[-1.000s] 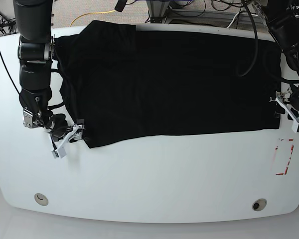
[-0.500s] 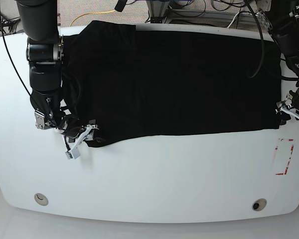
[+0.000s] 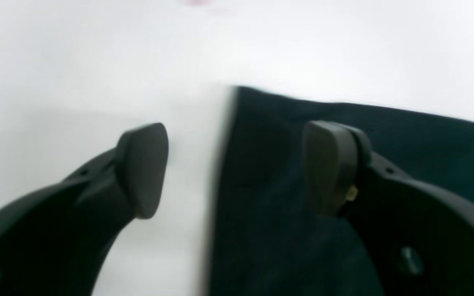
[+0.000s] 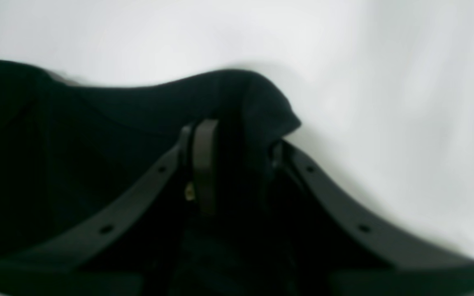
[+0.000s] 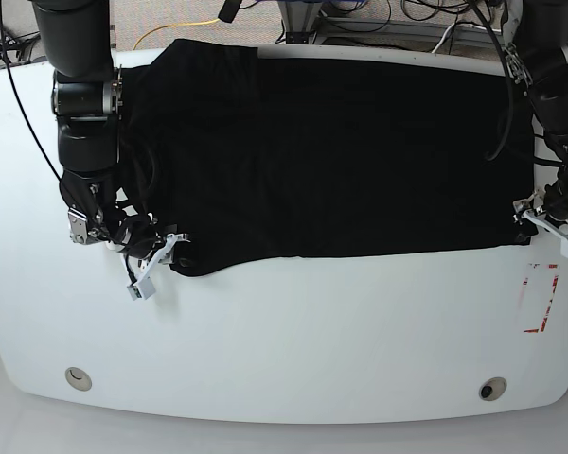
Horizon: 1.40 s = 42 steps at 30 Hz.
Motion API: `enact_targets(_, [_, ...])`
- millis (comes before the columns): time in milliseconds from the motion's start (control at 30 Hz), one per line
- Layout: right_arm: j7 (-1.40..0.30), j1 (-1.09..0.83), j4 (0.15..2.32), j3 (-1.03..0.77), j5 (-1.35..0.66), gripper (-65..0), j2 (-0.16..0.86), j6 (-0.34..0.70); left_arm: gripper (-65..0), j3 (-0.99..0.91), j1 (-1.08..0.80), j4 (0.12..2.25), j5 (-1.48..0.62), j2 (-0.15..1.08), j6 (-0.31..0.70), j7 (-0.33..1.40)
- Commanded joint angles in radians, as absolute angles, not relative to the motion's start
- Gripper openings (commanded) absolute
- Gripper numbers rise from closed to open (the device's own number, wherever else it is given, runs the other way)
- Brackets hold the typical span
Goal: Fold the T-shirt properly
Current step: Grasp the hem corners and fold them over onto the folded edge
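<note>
Base view: large black cloth T-shirt (image 5: 331, 156) spread flat, plain side up, across upper half of white tabletop (image 5: 293, 331). Right pincer (image 5: 156, 257) at lower-left corner of the cloth, left pincer (image 5: 547, 222) at its right edge, likely placed to lift both ends together for a fold.

Left wrist view: left pincer (image 3: 237, 168) spread wide, straddling the cloth's edge, one pad over tabletop, one over fabric; nothing pinched.

Right wrist view: right pincer (image 4: 237, 160) narrowed around a raised bunch of fabric at frame centre, apparently pinching it.
</note>
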<state>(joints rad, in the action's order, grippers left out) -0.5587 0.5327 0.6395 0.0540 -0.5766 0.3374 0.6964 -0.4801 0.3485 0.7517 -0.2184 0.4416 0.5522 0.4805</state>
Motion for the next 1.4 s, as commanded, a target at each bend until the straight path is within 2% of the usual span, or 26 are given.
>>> enact_targets(0, [-0.558,0.555,0.651,0.053,-0.579,-49.1,0.346,0.698,-17.2,-0.458,0.366,0.759,-0.229,0.456,0.576,0.476])
enact_targets(100, [-0.558,0.555,0.653,0.053,-0.581,-49.5,0.344,0.698,-17.4,-0.418,0.366,0.759,-0.234,0.455,0.582,0.478])
enact_targets(167, [-0.559,0.555,0.653,0.050,-0.581,-49.6,0.344,0.698,-21.0,-0.392,0.366,0.759,-0.236,0.455,0.582,0.478])
enact_targets(233, [-0.559,0.555,0.653,0.050,-0.581,-49.8,0.344,0.698,-29.3,-0.372,0.366,0.757,-0.234,0.455,0.582,0.478])
enact_targets(367, [-0.559,0.555,0.653,0.050,-0.581,-50.6,0.351,0.698,-55.6,-0.344,0.366,0.756,-0.229,0.455,0.582,0.476])
enact_targets(400, [-0.559,0.555,0.653,0.050,-0.581,-53.1,0.352,0.698,-62.1,-0.332,0.366,0.756,-0.229,0.455,0.582,0.473])
enact_targets(433, [-0.559,0.555,0.653,0.050,-0.581,-56.3,0.354,0.698,-65.0,-0.323,0.366,0.756,-0.229,0.455,0.582,0.473])
enact_targets(500, [-0.559,0.555,0.659,0.050,-0.581,-64.4,0.354,0.698,-65.0,-0.315,0.371,0.756,-0.229,0.455,0.582,0.473])
enact_targets(533, [-0.559,0.555,0.673,0.050,-0.581,-65.0,0.354,0.698,-65.0,-0.315,0.383,0.756,-0.229,0.455,0.582,0.473])
enact_targets(733, [-0.661,0.542,0.805,0.044,-0.584,-65.0,0.374,0.698,-65.0,-0.317,0.414,0.791,-0.237,0.455,0.587,0.478])
enact_targets(967, [-0.766,0.463,1.049,-0.019,-0.581,-65.0,0.398,0.698,-65.0,-0.320,0.406,0.921,-0.237,0.455,0.698,0.547])
enact_targets(1133, [-0.892,0.401,1.216,-0.114,-0.579,-65.0,0.398,0.698,-65.0,-0.332,0.351,1.049,-0.237,0.455,0.698,0.582])
enact_targets(1367, [-1.021,0.292,1.446,-0.231,-0.584,-65.0,0.398,0.698,-65.0,-0.464,0.245,1.257,-0.236,0.415,0.698,0.670])
